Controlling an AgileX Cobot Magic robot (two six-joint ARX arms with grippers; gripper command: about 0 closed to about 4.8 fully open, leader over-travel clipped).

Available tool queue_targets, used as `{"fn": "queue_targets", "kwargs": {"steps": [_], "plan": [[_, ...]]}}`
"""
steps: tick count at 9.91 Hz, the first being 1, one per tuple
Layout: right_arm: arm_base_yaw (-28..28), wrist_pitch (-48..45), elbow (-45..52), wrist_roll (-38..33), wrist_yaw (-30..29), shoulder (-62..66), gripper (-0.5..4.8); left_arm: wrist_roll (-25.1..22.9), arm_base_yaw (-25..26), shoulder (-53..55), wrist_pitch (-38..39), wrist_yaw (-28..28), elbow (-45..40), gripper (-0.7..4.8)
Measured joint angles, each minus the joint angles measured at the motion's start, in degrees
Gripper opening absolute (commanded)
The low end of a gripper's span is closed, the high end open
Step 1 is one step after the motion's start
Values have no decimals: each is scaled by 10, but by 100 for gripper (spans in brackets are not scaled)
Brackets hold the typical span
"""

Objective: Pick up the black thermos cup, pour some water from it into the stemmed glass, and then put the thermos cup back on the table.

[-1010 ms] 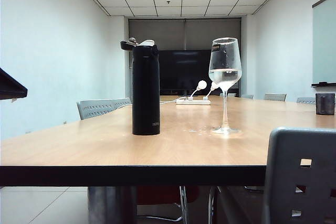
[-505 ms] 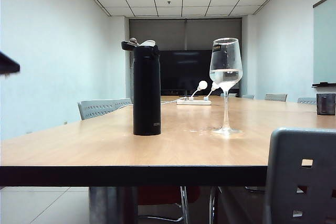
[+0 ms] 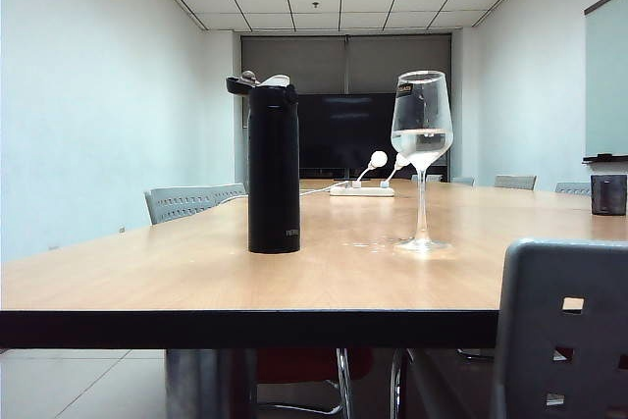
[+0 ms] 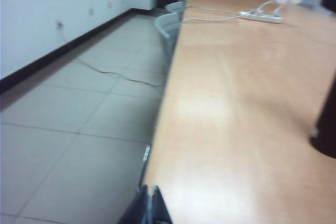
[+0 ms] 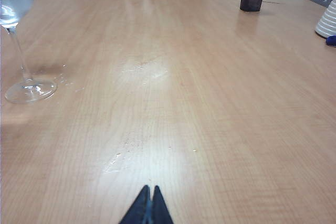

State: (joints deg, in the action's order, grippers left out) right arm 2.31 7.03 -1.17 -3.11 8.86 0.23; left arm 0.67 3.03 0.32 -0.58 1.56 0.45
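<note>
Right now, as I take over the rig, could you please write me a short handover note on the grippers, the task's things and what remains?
Left gripper: shut, empty, pulled back over the table's left edge.
Right gripper: shut, empty, low over bare table, with the glass off to one side.
Black thermos cup: upright on the table, lid flipped open, untouched.
Stemmed glass: upright beside it, apart, water in the bowl.
Done: water is in the glass, thermos is set down.
Left: apparently nothing; some droplets lie near the glass foot.
</note>
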Motion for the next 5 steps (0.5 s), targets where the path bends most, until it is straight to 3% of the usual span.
{"fn": "queue_targets", "kwargs": {"steps": [5], "plan": [[0,0,0,0,0,0,-7,-5,3,0,0,0,0,-5]]}}
